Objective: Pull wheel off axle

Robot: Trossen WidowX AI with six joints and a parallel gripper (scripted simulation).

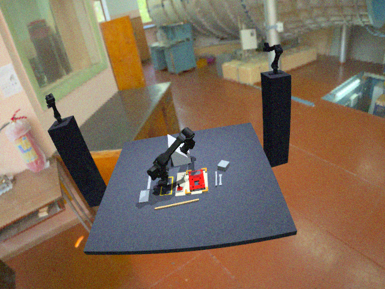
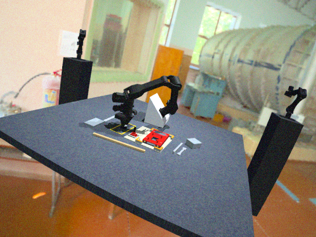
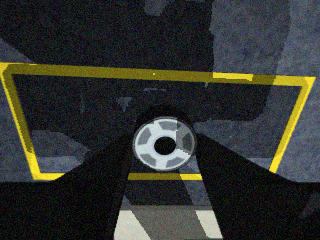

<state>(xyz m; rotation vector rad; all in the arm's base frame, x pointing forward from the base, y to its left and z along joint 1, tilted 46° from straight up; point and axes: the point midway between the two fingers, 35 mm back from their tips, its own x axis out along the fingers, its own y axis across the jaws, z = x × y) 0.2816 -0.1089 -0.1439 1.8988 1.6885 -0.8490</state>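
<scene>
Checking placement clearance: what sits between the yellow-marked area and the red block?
In the top view, a cream base plate carrying the small red upright axle lies between the marked area and the red block.

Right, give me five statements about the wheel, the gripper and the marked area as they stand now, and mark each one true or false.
1. The gripper is shut on the wheel. True.
2. The wheel sits on the upright axle. False: it is off the axle, between the fingers.
3. In the wrist view the wheel shows over the yellow-outlined marked area. True.
4. The gripper is open and touching nothing. False: it grips the wheel, so the release is not yet done.
5. The wooden stick lies inside the marked area. False: it lies outside it, nearer the table's front edge.
</scene>
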